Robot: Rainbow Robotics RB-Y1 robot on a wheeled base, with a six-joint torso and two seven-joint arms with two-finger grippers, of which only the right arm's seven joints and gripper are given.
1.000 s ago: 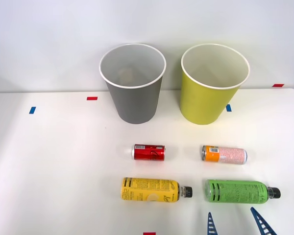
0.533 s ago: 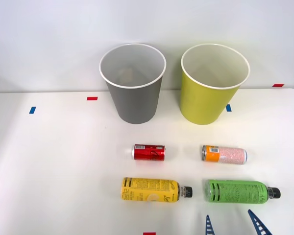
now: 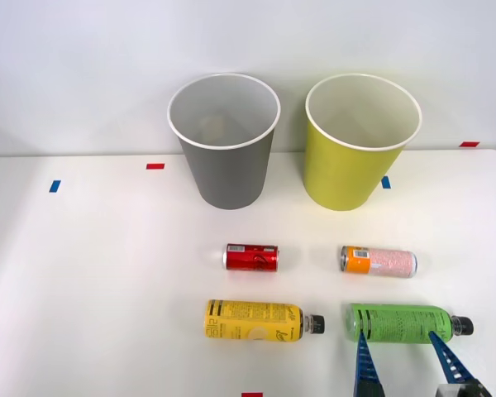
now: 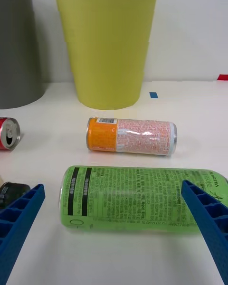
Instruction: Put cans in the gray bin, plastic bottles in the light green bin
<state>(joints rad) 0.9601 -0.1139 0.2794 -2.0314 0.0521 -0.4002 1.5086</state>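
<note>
Jaws apart, right gripper (image 3: pixel 401 357) above near side of green bottle (image 3: pixel 401 323).
Risk: bottle rolls toward orange can (image 4: pixel 130 136) if fingers close off-centre.

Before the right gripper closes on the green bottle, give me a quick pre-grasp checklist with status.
1. right gripper open: ok; fingers straddling the green-label bottle: not yet.
2. Bottle lying flat on the table, apart from the pinkish-white can: ok.
3. Fingers low enough to clamp the bottle body: not yet.
4. light green bin upright, mouth open: ok.
5. Red can and yellow-label bottle off to the side of the grasp: ok.
6. gray bin upright beside the green one, standing apart: ok.
</note>
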